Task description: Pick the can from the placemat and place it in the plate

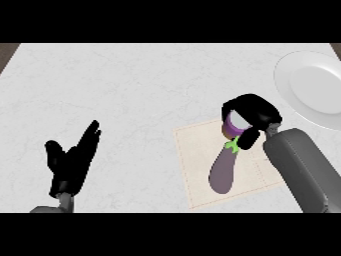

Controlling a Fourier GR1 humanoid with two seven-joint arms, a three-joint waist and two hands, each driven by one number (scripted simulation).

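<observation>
**Right hand wraps the can at the placemat's far edge**

The can (234,125) stands near the far edge of the placemat (195,165), mostly hidden; only a pale, rounded top and a purple side band show between black fingers. The right hand (253,114) curls round it from above and from the right, thumb low on the near side, which looks like a grasp made for lifting. Whether the can has left the mat cannot be told.

Just nearer on the mat lies an eggplant (223,172), smooth, dark purple, with its green stem cap pointing at the can, close enough to be nudged.

The placemat is a pale beige square with a fine stitched border. The plate (306,65), glossy white and round, sits at the counter's (114,85) far right corner, near the hand. The counter is light, marbled stone.

The left hand (73,157) rests spread, fingers up, near the counter's near left edge.
</observation>
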